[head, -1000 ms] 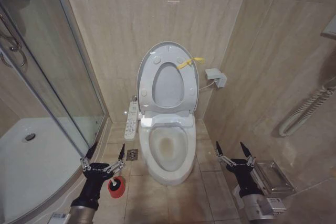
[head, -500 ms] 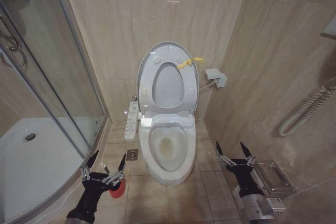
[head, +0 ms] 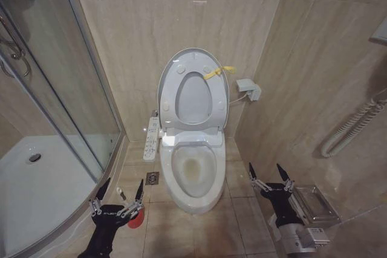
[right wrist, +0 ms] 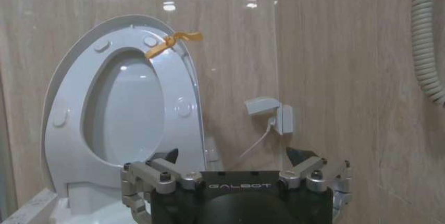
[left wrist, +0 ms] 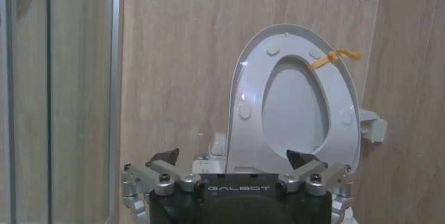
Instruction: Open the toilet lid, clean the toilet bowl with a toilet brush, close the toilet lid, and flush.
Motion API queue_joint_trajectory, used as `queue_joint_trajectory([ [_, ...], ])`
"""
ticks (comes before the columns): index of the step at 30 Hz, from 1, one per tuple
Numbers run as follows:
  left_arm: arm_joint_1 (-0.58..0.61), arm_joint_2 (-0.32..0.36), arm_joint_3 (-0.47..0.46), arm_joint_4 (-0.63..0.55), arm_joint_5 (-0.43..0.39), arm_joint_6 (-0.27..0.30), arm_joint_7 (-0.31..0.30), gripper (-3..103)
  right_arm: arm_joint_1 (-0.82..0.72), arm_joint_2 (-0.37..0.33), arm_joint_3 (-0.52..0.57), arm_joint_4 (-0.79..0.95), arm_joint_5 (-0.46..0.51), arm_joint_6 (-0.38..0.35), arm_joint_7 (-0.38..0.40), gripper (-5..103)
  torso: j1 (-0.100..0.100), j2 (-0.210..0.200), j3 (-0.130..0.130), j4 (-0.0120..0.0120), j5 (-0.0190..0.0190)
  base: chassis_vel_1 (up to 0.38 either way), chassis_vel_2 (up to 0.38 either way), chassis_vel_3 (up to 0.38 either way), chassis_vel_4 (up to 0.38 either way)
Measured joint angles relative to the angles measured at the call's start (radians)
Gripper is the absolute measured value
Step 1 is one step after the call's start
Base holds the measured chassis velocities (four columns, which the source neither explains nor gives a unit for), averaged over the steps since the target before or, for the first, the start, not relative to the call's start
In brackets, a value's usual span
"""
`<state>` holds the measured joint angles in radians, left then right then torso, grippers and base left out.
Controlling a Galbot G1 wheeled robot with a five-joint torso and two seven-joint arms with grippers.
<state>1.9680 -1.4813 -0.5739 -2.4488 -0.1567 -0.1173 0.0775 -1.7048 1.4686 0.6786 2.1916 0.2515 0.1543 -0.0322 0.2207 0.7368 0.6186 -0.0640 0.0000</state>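
The toilet lid [head: 193, 98] stands raised against the back wall, with the ring seat [head: 170, 102] up in front of it and a yellow strap [head: 218, 72] at its top edge. Below lies the open toilet bowl [head: 193, 172] with water at the bottom. My left gripper [head: 123, 187] is open, low beside the toilet, just over the red cup holder [head: 136, 217], which it partly hides. A short white stick, apparently the toilet brush handle [head: 120, 194], shows between its fingers. My right gripper [head: 266, 170] hangs open on the toilet's other side. Both wrist views face the raised lid [left wrist: 292, 109] [right wrist: 125, 109].
A curved glass shower enclosure [head: 66, 89] and its white tray [head: 36, 179] stand to the left. A white control panel [head: 151, 139] runs along the toilet's left side, near a floor drain [head: 152, 178]. A wall box [head: 249, 89], a grey hose [head: 351, 128] and a metal fitting [head: 314, 203] are on the right.
My left gripper has drawn back and down toward me over the red cup, still open. The right arm, lid and seat have not moved.
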Motion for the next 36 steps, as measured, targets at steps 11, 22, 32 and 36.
queue_joint_trajectory([
  [11,0.025,-0.008,-0.01,-0.004,0.008,-0.019,-0.009,100,0.0,0.0,0.0,0.0,0.0,0.0,0.0,100,0.0,0.0,0.0,0.0,0.0,0.0,0.0,0.0,0.0],
  [22,0.004,-0.009,0.006,0.026,0.011,-0.028,-0.003,100,0.0,0.0,0.0,0.0,0.0,0.0,0.0,100,0.0,0.0,0.0,0.0,-0.0001,0.0,0.0,0.0,0.0],
  [32,0.003,-0.009,0.007,0.026,0.011,-0.028,-0.001,100,0.0,0.0,0.0,0.0,0.0,0.0,0.0,100,0.0,0.0,0.0,0.0,0.0,0.0,0.0,0.0,0.0],
  [36,0.003,-0.009,0.007,0.027,0.011,-0.028,-0.001,100,0.0,0.0,0.0,0.0,0.0,0.0,0.0,100,0.0,0.0,0.0,0.0,0.0,0.0,0.0,0.0,0.0],
])
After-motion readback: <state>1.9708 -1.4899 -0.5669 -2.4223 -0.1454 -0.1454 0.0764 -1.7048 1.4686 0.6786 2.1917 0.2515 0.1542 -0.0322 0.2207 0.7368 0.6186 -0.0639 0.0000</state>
